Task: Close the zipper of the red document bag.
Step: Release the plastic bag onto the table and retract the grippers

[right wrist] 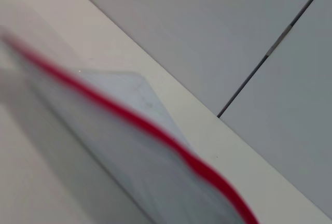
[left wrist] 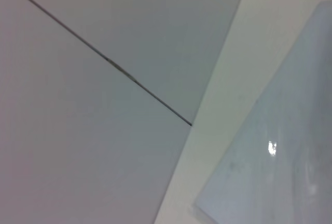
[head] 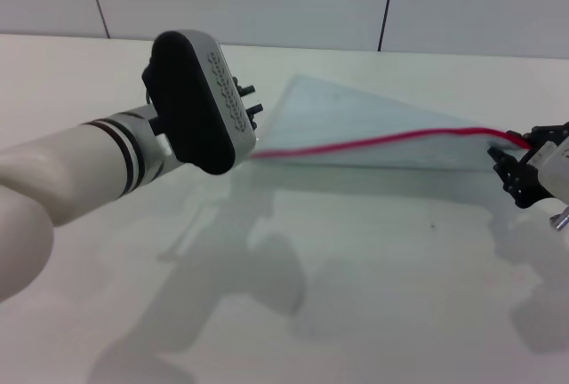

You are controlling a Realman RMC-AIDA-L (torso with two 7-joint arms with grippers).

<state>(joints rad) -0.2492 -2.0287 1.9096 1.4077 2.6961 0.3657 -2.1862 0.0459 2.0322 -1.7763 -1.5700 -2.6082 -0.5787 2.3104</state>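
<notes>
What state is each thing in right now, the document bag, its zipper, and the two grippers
red document bag: lying on the white table, its red-edged side lifted.
zipper: its right end at the right gripper, its left end free; slider not visible, so open or closed cannot be told.
left gripper: near the zipper's left end.
right gripper: at the zipper's right end, by the bag's corner.

White left arm (head: 62,171), black bands, black-faced wrist housing (head: 191,104).
</notes>
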